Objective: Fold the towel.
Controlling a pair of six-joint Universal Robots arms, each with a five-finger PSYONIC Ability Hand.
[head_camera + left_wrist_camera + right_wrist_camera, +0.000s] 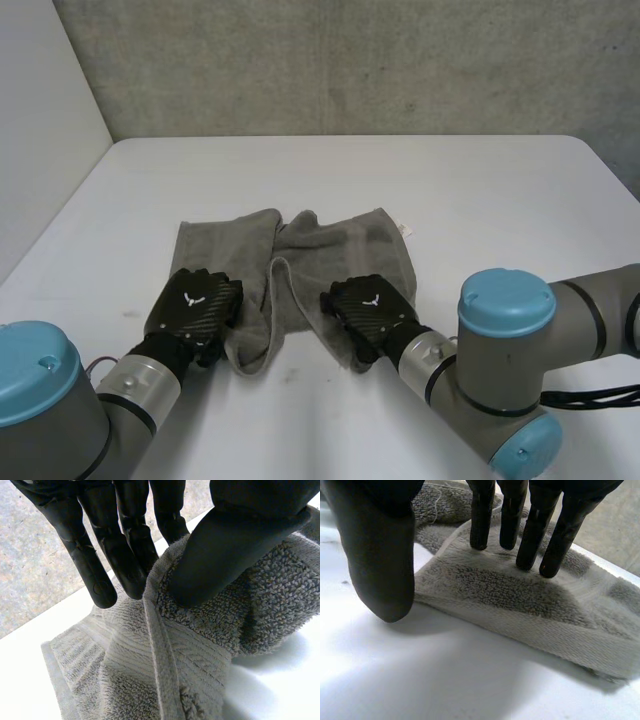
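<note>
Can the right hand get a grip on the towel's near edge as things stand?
Probably yes: the right hand has its fingers on the towel at its near edge, thumb over bare table, nothing between.

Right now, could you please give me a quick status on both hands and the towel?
Left hand pinching a raised fold of the towel. Right hand open, fingers resting on its near edge. Towel rumpled, fold not done. No obstruction seen.
</note>
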